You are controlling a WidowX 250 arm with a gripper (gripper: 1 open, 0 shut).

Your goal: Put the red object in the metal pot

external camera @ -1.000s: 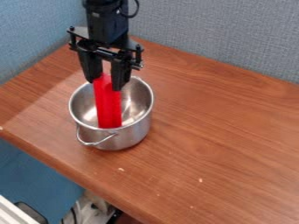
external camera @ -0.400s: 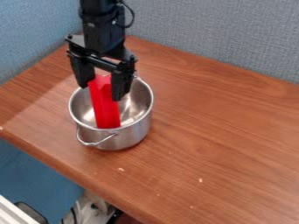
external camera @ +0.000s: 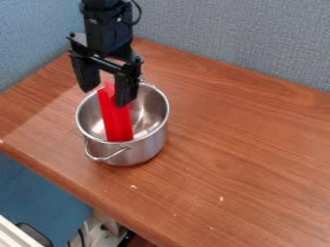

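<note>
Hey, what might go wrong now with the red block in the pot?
The red block leans inside the metal pot with its upper end near the rim, so it could slide or tip as the arm leaves. The open gripper is right around that upper end, so a finger might nudge the block or catch the pot's rim.

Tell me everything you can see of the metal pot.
The round, shiny stainless-steel pot stands upright on the brown wooden table, near its edge. It has a rolled rim, smooth reflective walls and a thin wire handle that hangs down against its outer side, facing the camera. Its mouth is open, with no lid on it. The long, bright red ridged block sits inside at a slant, its upper end up by the black open pincer. Where the block meets the bottom is hard to make out.
</note>
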